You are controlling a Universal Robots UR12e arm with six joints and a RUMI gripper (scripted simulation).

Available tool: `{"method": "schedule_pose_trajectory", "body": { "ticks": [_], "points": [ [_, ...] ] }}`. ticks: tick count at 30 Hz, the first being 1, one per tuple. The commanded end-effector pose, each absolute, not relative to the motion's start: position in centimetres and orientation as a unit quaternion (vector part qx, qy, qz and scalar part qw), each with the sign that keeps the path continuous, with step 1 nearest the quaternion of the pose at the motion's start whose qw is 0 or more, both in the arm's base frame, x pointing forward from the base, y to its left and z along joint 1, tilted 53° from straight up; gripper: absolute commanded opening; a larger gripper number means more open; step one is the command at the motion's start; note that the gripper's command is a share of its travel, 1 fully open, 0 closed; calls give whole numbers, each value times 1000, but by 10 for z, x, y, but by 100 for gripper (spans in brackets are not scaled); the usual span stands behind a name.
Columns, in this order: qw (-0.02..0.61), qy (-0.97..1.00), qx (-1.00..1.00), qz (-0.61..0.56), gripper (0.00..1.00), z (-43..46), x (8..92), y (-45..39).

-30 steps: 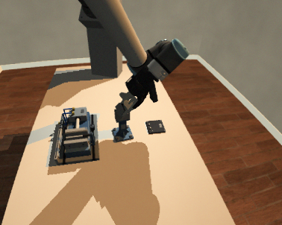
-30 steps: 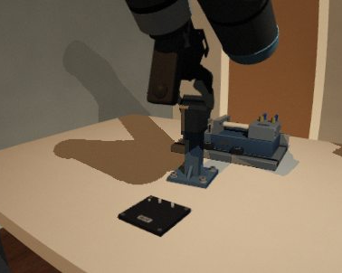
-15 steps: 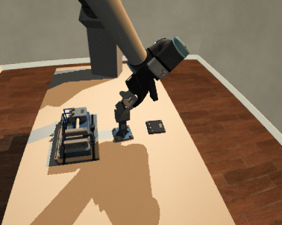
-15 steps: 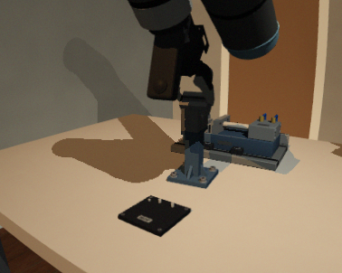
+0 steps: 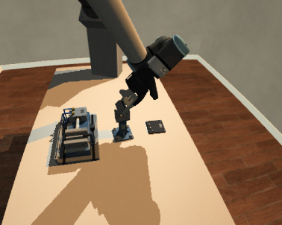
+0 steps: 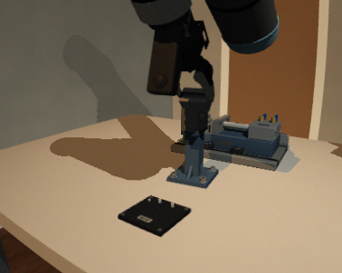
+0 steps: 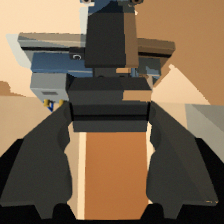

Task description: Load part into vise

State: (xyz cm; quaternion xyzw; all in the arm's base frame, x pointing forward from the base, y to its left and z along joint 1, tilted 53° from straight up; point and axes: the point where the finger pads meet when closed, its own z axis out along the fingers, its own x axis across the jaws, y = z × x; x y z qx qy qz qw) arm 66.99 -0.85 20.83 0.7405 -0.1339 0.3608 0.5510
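Dark grey is the colour of the long, straight-edged block, and it looks matt and almost black where the shade falls. In the wrist view it lies across the picture, with its long edges level. A thin, darker line goes along its length, and one warm patch of light is on its upper right portion. I cannot tell whether this line belongs to the milled slot, nor which way the slot is facing.

The black two-jaw gripper is clenched on the block, with one finger at each end. The block is at the dark V-block, which is on top of the blue metal stand. If the two are touching, I cannot say, because the dark shapes overlap.

The blue and grey metal vise is beside the stand, and its jaws are apart. On the stand's other side, the flat black square infeed plate is lying on the pale table.
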Motion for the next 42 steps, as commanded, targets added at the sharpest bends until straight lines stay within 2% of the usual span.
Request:
{"method": "schedule_pose_trajectory", "body": {
  "ticks": [1, 42],
  "points": [
    [551, -134, 740, 361, 0, 210, 668, -7],
    [551, -134, 740, 361, 0, 214, 664, -5]
  ]
}}
